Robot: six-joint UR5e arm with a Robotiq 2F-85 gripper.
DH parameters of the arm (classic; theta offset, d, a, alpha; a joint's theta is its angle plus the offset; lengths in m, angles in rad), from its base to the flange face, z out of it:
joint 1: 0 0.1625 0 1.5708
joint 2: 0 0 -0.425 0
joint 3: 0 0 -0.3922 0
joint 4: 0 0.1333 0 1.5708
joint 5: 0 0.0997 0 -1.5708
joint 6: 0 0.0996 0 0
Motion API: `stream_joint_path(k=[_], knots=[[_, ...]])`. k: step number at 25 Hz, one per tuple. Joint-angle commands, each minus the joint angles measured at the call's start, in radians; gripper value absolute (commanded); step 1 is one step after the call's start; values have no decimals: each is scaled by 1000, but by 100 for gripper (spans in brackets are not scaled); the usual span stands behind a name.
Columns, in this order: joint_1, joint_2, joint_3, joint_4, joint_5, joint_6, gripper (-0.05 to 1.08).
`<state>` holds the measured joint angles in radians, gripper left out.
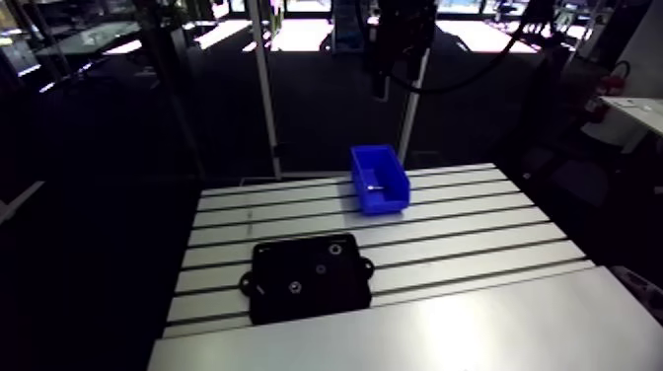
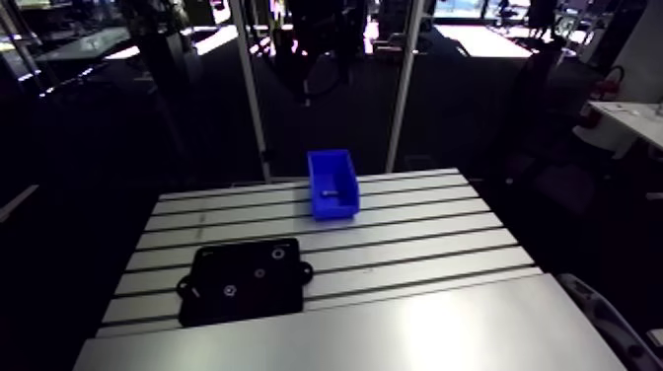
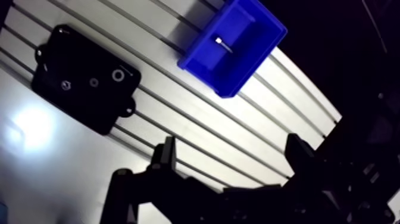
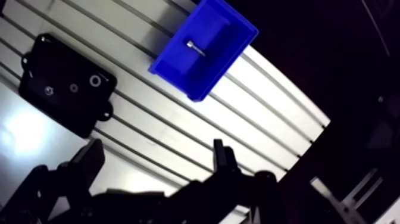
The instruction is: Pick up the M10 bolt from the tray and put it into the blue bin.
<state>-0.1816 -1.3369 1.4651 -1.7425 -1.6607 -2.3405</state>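
Fingers of my gripper stand spread and empty, high over the slotted table; the M10 bolt lies in the blue bin.
Reading across the arm view, the black tray sits on the left with a few small fittings lying on it. The bin stands well apart from it, farther back and to the right, with the bolt resting on its floor and nothing of mine touching it. I judge the drop done, so the step in hand is only the retreat: hold the jaws wide, draw straight away from the bin without brushing its walls, and pass clear of the tray so nothing there gets nudged.
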Motion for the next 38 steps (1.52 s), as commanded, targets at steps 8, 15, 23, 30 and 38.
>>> stream_joint_path(k=[8,15,23,30,38], knots=[[13,-133,-6,255,88,622,1],[-1,-186,2,272,88,625,1],[-7,-189,7,271,92,620,1],[-7,-193,5,268,92,619,1],[-7,-196,7,268,89,619,1]])
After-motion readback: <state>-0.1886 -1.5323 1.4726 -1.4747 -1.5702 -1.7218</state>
